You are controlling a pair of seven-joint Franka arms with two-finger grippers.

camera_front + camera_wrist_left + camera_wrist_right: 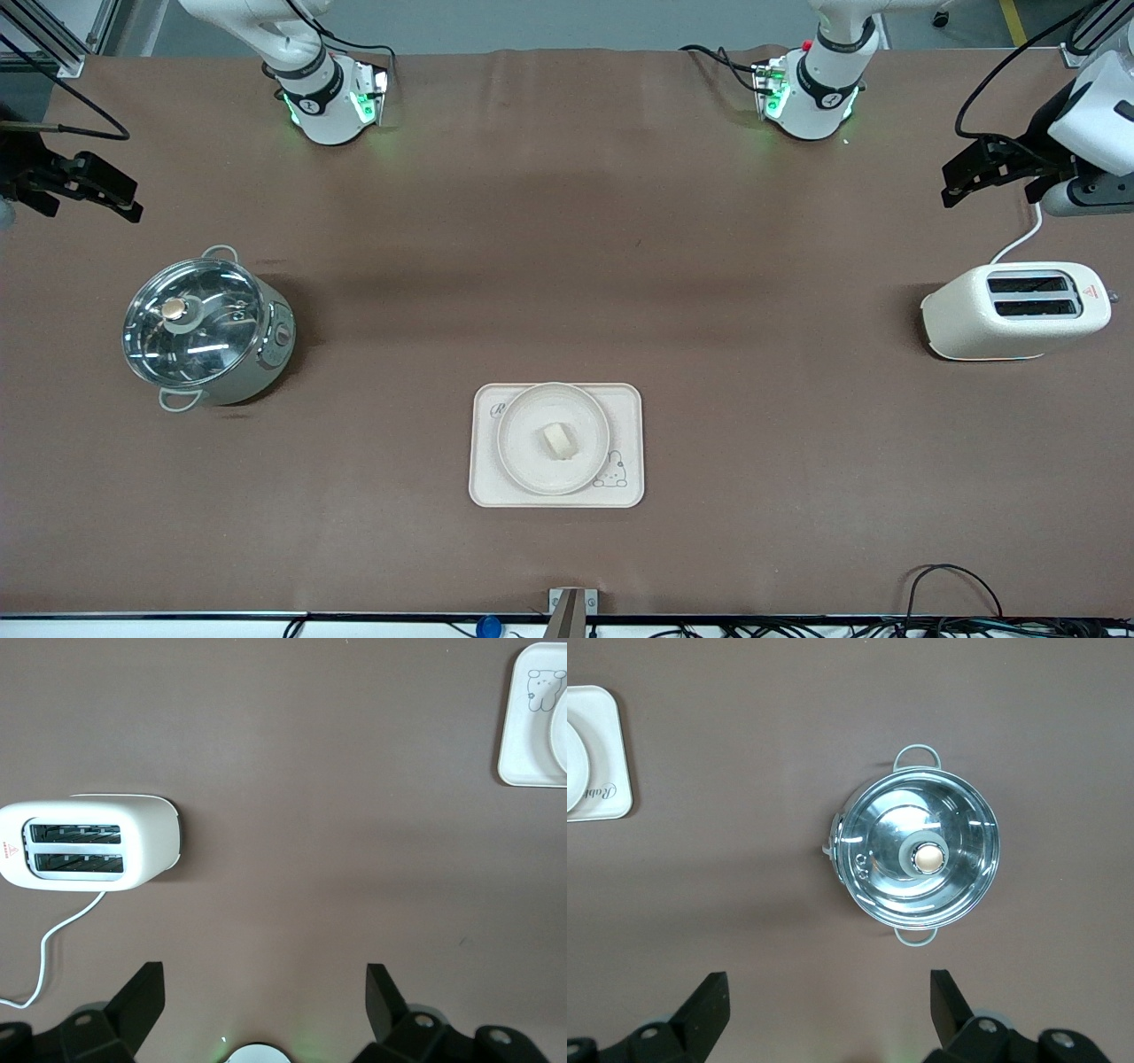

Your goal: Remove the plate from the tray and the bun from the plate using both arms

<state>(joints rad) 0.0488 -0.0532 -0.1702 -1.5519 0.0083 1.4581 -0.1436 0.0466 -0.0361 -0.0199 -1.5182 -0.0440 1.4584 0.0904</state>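
Bun point(558, 439) sits on plate point(523, 461), well apart from both raised, open pincers: left point(950, 184), right point(133, 204).

- We see a steel pot point(208, 332) with a glass lid point(190, 323) toward the right arm's end of the table — two loop handles, a knob on the lid.
- We see a cream two-slot toaster point(1014, 310) toward the left arm's end, its white cord point(53, 943) trailing over the brown tablecloth point(567, 266).
- We see a rectangular cream tray point(620, 408) with a rabbit drawing point(613, 471) — nearer the front camera than both.
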